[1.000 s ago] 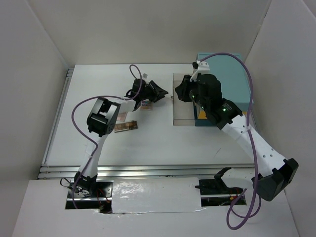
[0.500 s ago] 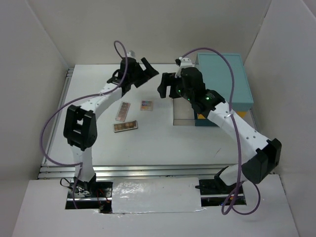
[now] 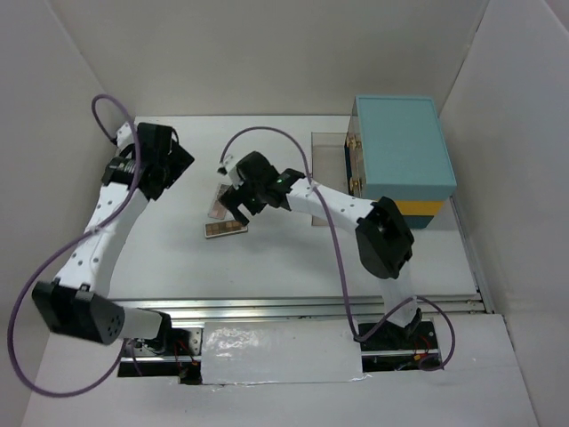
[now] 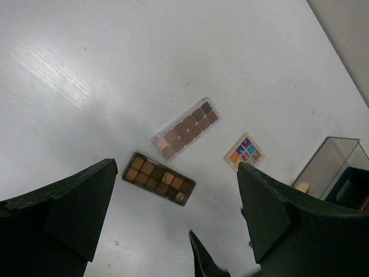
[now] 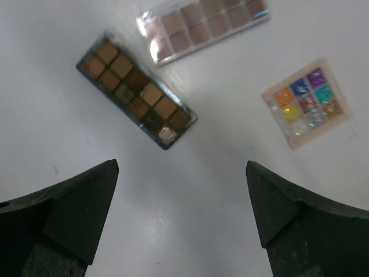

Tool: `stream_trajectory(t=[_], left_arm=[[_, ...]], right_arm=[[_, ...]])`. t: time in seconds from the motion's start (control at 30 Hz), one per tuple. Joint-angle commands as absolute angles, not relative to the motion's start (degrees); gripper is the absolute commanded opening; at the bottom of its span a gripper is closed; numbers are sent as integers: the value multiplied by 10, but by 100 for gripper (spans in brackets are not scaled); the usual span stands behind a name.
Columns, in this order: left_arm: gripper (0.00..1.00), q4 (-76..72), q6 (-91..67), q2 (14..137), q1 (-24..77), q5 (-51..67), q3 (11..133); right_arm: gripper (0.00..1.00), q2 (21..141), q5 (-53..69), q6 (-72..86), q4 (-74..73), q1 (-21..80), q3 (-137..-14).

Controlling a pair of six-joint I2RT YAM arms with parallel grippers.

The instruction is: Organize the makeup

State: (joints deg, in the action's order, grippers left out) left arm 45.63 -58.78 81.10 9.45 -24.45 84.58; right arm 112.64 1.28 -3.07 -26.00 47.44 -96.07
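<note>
Both left gripper (image 4: 176, 167) and right gripper (image 5: 181, 167) gape wide, empty; brown palette (image 5: 137, 90), pink palette (image 5: 202, 26) and square palette (image 5: 305, 103) lie ahead of the jaws.

- brown palette (image 5: 136, 91): dark frame, two rows of tan to dark-brown pans
- pink palette (image 5: 202, 26): clear frame, mauve-pink pans
- square palette (image 5: 305, 103): peach card, glittery orange, blue, purple, teal, yellow squares
- case (image 3: 400, 147): teal, yellow band below
- table (image 3: 284, 258): white

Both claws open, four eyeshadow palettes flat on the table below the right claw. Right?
Not four, three: the right wrist view shows a dark brown palette, a pink-nude palette and a small multicoloured palette flat on the table below the open right claw; the left claw is open too.
</note>
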Motion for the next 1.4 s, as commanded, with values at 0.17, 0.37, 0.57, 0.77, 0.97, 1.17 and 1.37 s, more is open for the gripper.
stream_trajectory(t=[0.17,0.37,0.57,0.77,0.97,1.17,1.37], left_arm=[[99,497,-460,651,84,-280,790],[99,467,-391,642,78,-260,733],[99,434,-361,659,53,-186,717],[99,416,-345,657,28,-133,701],[100,410,-333,656,19,-99,700],[100,403,-326,659,4,-65,699],[99,402,-325,658,2,-49,698]], right_arm=[[100,1236,155,-308,-356,484,-1077],[100,1319,157,-359,-417,490,-1183],[100,1353,105,-376,-403,504,-1187],[99,1385,80,-384,-396,512,-1194],[93,1397,80,-380,-412,518,-1212],[67,1416,124,-375,-493,522,-1250],[36,1419,143,-347,-523,530,-1249]])
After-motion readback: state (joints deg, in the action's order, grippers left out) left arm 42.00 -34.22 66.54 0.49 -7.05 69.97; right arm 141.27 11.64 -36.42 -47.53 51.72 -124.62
